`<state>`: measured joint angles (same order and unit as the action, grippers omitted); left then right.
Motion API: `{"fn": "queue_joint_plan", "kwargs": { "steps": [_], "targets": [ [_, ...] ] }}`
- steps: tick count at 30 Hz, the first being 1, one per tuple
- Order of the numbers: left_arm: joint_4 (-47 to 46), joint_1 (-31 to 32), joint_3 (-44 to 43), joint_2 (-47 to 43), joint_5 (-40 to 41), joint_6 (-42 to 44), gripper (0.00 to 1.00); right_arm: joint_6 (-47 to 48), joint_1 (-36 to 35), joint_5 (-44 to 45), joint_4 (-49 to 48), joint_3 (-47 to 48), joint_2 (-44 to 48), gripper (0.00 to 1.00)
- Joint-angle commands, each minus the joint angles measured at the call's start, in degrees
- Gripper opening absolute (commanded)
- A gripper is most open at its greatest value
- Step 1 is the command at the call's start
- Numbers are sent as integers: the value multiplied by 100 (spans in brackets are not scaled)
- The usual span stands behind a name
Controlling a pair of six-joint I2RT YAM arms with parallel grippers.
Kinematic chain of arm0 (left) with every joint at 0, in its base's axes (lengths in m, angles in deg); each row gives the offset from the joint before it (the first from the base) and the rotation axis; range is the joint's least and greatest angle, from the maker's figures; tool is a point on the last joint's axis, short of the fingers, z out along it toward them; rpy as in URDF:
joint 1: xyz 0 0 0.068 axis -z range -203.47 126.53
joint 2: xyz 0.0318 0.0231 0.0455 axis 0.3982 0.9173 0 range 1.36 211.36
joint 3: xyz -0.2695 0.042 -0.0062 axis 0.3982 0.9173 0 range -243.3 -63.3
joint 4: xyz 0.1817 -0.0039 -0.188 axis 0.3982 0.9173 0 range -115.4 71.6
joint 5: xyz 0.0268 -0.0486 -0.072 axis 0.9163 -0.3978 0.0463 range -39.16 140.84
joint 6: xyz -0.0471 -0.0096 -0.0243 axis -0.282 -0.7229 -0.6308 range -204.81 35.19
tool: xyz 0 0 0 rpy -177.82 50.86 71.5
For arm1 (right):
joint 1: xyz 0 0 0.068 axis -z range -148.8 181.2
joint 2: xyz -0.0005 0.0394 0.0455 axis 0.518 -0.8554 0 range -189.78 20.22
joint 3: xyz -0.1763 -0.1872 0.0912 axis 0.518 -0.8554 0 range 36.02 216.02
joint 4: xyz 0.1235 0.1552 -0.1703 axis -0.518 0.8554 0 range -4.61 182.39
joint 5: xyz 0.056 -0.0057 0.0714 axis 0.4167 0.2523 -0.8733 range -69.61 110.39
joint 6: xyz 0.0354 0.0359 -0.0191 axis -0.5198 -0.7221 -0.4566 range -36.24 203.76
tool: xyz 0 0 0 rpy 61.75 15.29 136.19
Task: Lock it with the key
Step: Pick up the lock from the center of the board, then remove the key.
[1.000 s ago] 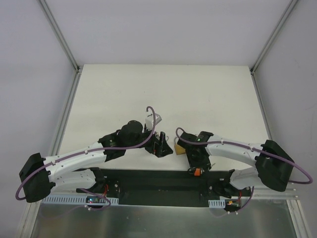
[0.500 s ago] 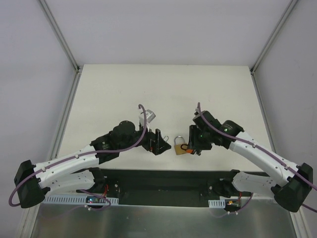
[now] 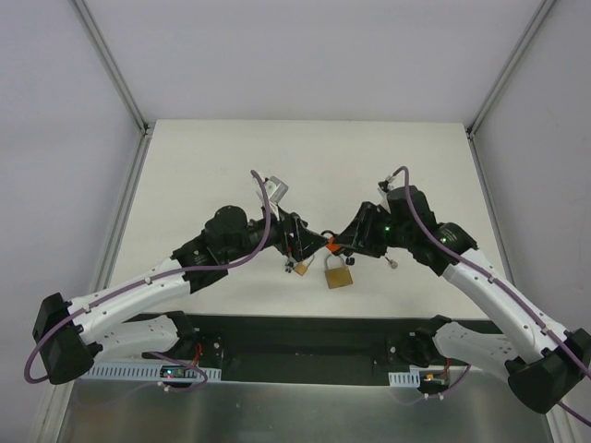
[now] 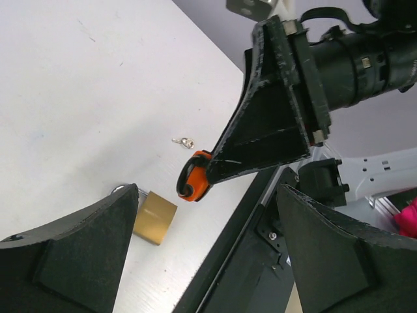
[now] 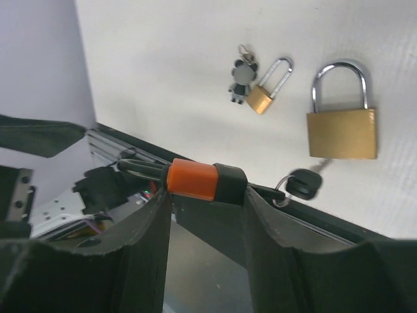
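Big white table (image 3: 305, 166), both arms reaching in to meet over its near-middle. The left gripper (image 3: 295, 242) is spread wide, nothing between its fingers. Facing it, the right gripper (image 5: 205, 195) is pinching an orange-and-black fob (image 5: 195, 180), held up off the surface. The brass padlock (image 5: 342, 134) lies flat near the front edge, just below the two grippers. A small padlock (image 5: 259, 99) sits just beside it. The black-headed key (image 5: 303, 184) hangs from the fob in the right gripper; it's not in the padlock.
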<state>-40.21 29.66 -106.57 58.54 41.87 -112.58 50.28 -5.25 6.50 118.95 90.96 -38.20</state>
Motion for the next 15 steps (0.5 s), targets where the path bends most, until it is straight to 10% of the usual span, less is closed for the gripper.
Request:
{"fn": "queue_joint_plan", "kwargs": {
  "steps": [1, 15],
  "targets": [
    [-584, -162, -357, 248, -315, -9, 85, -642, 260, -606, -1018, 0, 339, 1],
    [-866, -180, -736, 952, -737, 35, 89, -1135, 595, -466, -1545, 149, 699, 1]
  ]
}}
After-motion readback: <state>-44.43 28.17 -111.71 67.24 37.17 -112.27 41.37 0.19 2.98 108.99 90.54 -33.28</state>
